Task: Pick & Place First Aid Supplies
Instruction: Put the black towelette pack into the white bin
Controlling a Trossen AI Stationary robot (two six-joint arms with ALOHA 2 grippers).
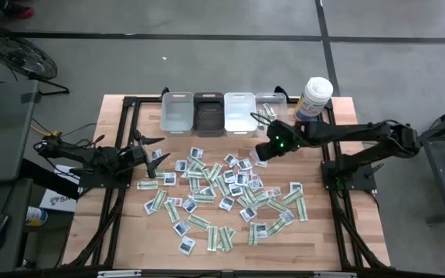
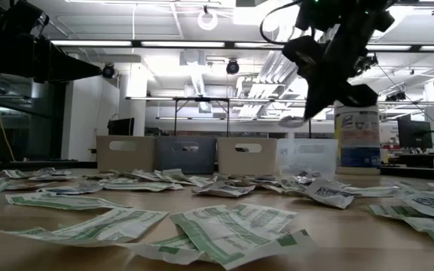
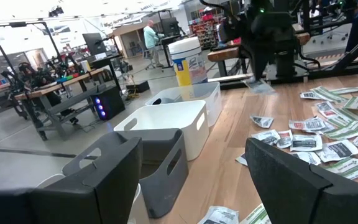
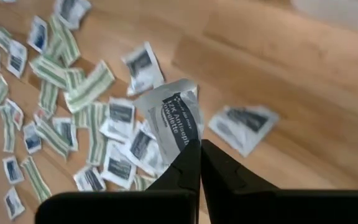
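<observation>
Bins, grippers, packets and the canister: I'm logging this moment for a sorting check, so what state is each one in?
Right gripper: shut on a white packet, lifted above the table.
Left gripper: open, empty, waiting at the pile's left edge.
Clear bin: holds some green-and-white packets.
Other three bins: upright; no contents visible.
Packet pile: scattered flat on the table.
Canister: upright, lid on.

A robotics lab or workshop is showing here: exposed ceiling ducts [image 2: 202, 71] are running overhead, workbenches [image 3: 55, 87] are carrying equipment, a person [image 3: 149, 38] is standing at a bench, and monitors [image 2: 414, 134] are sitting on desks.
</observation>
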